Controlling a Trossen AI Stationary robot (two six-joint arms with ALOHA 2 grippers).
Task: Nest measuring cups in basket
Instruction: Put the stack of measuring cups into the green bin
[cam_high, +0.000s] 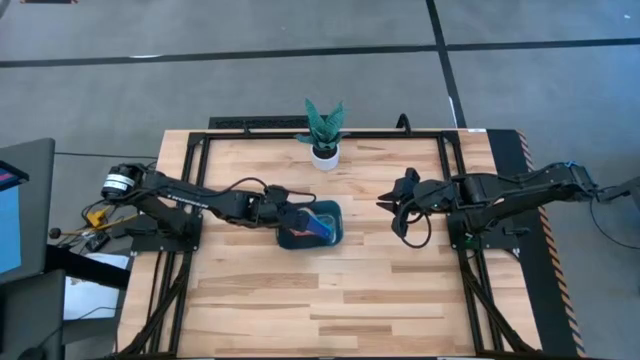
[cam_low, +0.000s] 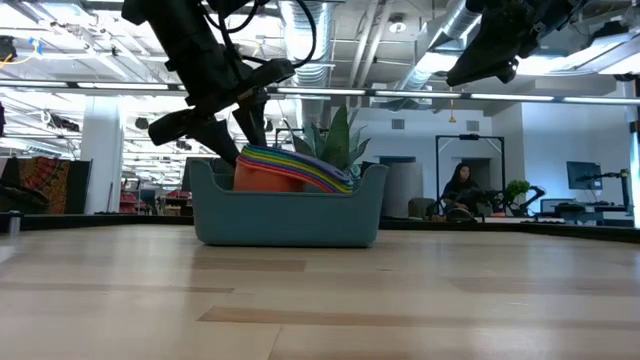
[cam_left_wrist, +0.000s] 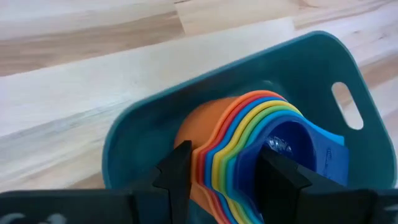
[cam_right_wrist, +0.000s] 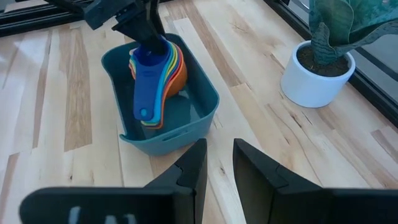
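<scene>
The teal basket (cam_high: 333, 238) stands mid-table. In it lie the nested measuring cups (cam_right_wrist: 163, 70), orange outermost and dark blue innermost, tipped on their side with the handles (cam_right_wrist: 145, 107) fanned toward the basket floor. The stack's top edge (cam_low: 300, 165) shows above the basket rim (cam_low: 290, 190). My left gripper (cam_left_wrist: 227, 180) reaches into the basket from the table's left and is shut on the stack. My right gripper (cam_right_wrist: 216, 163) hangs in the air to the right of the basket, its fingers a little apart with nothing between them. My left gripper pinches the stacked cup walls, one finger (cam_left_wrist: 281, 177) inside the dark blue cup's bowl (cam_left_wrist: 292, 140) and the other finger (cam_left_wrist: 177, 171) outside on the orange cup's wall (cam_left_wrist: 198, 127). It comes slanting down from the table's left. The stack is tilted inside the basket; whether it rests on the floor, I cannot tell.
A white pot with a green plant (cam_high: 325, 135) stands at the table's far edge behind the basket. Bare wooden table (cam_high: 350, 300) lies near the front edge and between basket and right gripper. A black frame (cam_high: 450, 150) borders the table.
</scene>
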